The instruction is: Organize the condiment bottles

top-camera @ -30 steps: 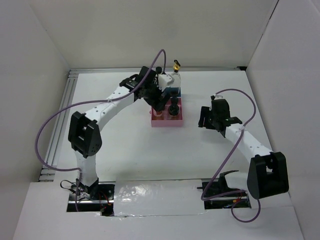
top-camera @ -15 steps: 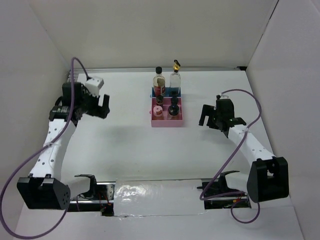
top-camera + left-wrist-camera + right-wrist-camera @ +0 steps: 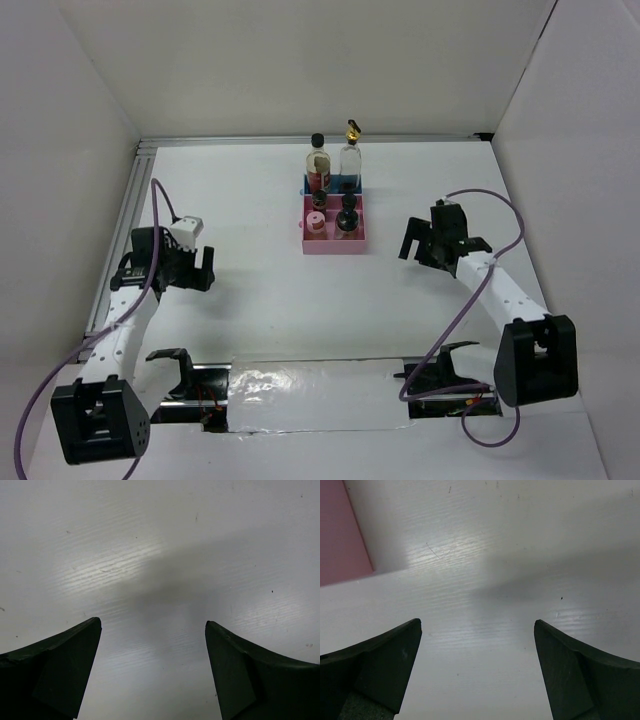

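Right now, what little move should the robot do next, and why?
Probably just tuck both arms in to rest. All the condiment bottles I can see already stand in the tray, and the left gripper and right gripper are both open, holding nothing.

Left hand point(image 3: 205, 270): I've drawn it back from the bottles point(image 3: 318, 172) to the near-left desk point(image 3: 270, 300), open.
Bottles: back pair now uncovered.
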